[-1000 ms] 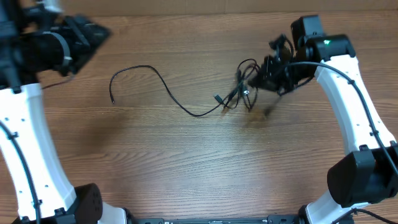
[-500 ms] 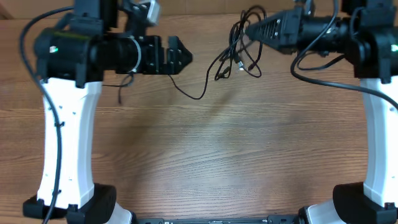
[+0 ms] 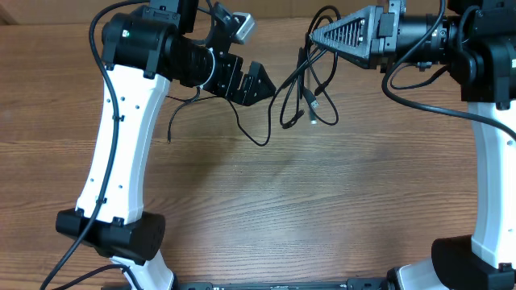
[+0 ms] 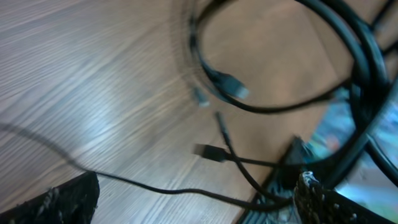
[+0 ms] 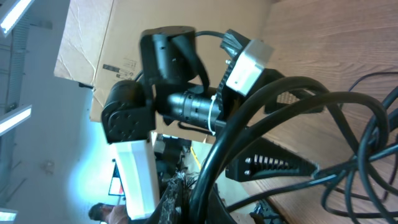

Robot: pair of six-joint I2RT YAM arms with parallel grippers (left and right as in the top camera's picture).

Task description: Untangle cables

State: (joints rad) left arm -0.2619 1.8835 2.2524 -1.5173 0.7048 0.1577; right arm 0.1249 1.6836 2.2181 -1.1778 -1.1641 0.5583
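Where the cables (image 3: 306, 80) gather, near the far edge of the table (image 3: 322, 209) and to the right of its middle, they form a loose clump of thin black loops dangling from the tip of the right gripper (image 3: 316, 37). That gripper is closed on the top of the clump and holds it up above the wood, its fingers pointing left. A small silvery plug (image 3: 313, 103) hangs low in the clump. One strand (image 3: 256, 143) leaves the bundle, dips toward the near side, then runs left beneath the left arm (image 3: 121, 153) to a free end on the table.

Just left of the clump is the left gripper (image 3: 266, 83), its jaws spread wide and aimed right at the hanging loops, with nothing gripped. From the left wrist camera, the left gripper (image 4: 196, 198) shows a finger in each bottom corner, with blurred cables (image 4: 225, 81) just ahead; a thin strand crosses low between them, and I cannot tell whether it touches either finger.

From the right wrist, the cables (image 5: 261, 99) arc up close to the lens, with a cardboard box (image 5: 87, 43) beyond.
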